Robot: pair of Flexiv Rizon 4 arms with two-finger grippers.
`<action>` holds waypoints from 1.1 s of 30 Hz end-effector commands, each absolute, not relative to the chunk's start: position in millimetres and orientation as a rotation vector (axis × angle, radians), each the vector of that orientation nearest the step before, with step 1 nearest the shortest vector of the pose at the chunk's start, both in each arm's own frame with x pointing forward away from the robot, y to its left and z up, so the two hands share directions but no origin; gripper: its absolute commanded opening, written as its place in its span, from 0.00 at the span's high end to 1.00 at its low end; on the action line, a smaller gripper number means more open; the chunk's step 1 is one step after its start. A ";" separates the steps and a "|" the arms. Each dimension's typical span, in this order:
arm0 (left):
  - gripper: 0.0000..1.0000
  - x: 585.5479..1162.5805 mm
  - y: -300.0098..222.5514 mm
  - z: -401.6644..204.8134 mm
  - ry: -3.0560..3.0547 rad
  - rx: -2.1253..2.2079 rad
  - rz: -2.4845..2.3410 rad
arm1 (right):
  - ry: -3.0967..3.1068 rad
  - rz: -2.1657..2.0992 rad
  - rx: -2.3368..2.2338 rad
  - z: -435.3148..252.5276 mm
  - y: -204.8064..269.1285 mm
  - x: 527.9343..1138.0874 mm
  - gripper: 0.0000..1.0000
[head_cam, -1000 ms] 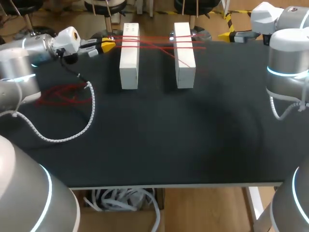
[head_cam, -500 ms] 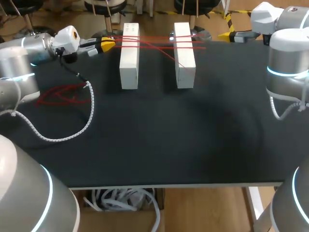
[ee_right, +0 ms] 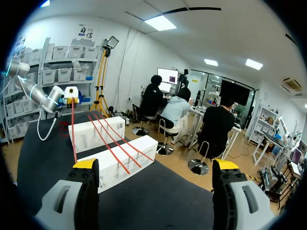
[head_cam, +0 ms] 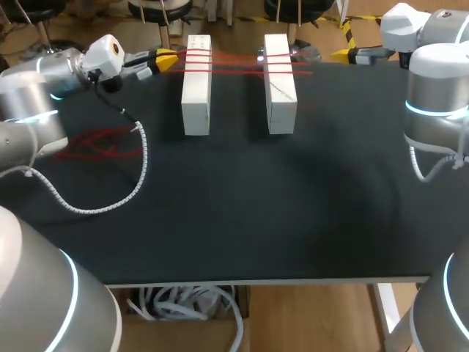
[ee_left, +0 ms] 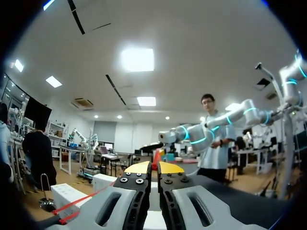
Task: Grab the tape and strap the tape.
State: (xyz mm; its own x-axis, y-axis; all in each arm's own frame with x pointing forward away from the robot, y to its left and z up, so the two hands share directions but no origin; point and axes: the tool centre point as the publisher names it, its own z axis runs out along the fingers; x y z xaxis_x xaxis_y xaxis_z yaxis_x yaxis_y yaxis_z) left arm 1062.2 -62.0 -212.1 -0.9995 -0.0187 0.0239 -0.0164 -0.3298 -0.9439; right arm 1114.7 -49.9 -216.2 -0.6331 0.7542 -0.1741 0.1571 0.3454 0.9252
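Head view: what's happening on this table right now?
The left gripper, shut on the red tape, holds one strand; others lie across the tops of the left white box and the right white box. More tape lies in a loose heap on the table. The right gripper is open and empty, past the right white box.

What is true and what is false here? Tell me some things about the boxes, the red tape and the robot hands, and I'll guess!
1. The left box and the right box are both white. True.
2. The red tape stretches across both boxes. True.
3. The right gripper holds the tape. False: it is open and empty; the left gripper holds it.
4. The table is white. False: it is black.
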 end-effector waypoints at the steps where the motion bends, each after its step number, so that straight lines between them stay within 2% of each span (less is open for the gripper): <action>1: 1.00 1055.0 -76.6 -202.4 1.806 -0.055 -2.562 | 2.011 1.292 0.792 -216.5 -50.0 1114.3 0.00; 15: 1.00 1020.3 -105.2 -164.9 1.746 -0.128 -2.530 | 2.011 1.292 0.792 -216.5 -50.0 1114.3 0.00; 33: 1.00 978.4 -118.9 -159.1 1.690 -0.221 -2.487 | 2.011 1.292 0.792 -216.5 -50.0 1114.3 0.00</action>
